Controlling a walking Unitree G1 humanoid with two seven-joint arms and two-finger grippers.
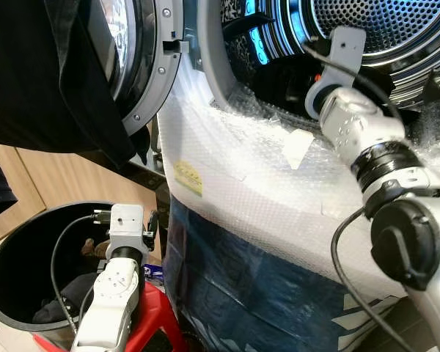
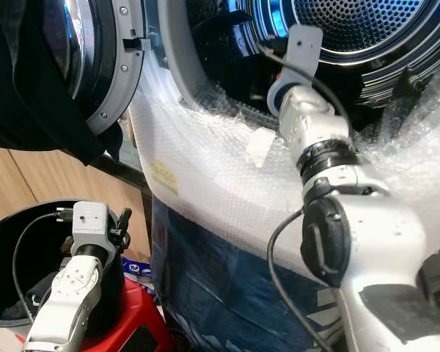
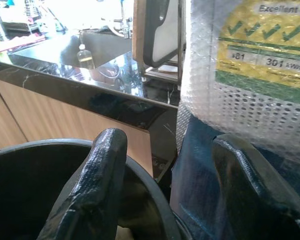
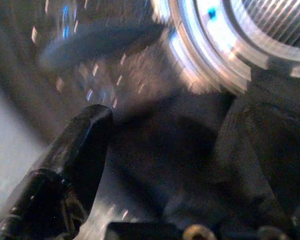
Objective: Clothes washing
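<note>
Standing open before the robot, the washing machine (image 1: 227, 213) showed its perforated steel drum (image 1: 381, 22) lit in blue, its front still wrapped in white bubble wrap (image 1: 257, 183) over a blue sheet (image 1: 235, 293). The round door (image 1: 143, 66) was swung out to the robot's left, and a dark garment (image 1: 51, 73) hung in front of it, covering much of the glass. A yellow energy label (image 1: 188, 178) sat under the wrap on the machine's front. The right gripper (image 4: 165, 165) reached over the wrapped lip into the mouth of the drum, its two black fingers held apart with dark, blurred material between them; whether that was clothing or the drum's shadowed interior could not be told. The left gripper (image 3: 175, 185) was low beside the machine, over the near rim of a black laundry basket (image 1: 29, 271), its fingers likewise spread and clamped on nothing. Dark clothes (image 1: 66, 301) lay in the bottom of the basket, which rested on something red (image 1: 158, 319). Beyond the basket, the left wrist view showed a wooden cabinet front (image 3: 45, 117) topped by a glossy black marble counter (image 3: 90, 75) with a small bottle (image 3: 84, 54) on it.
</note>
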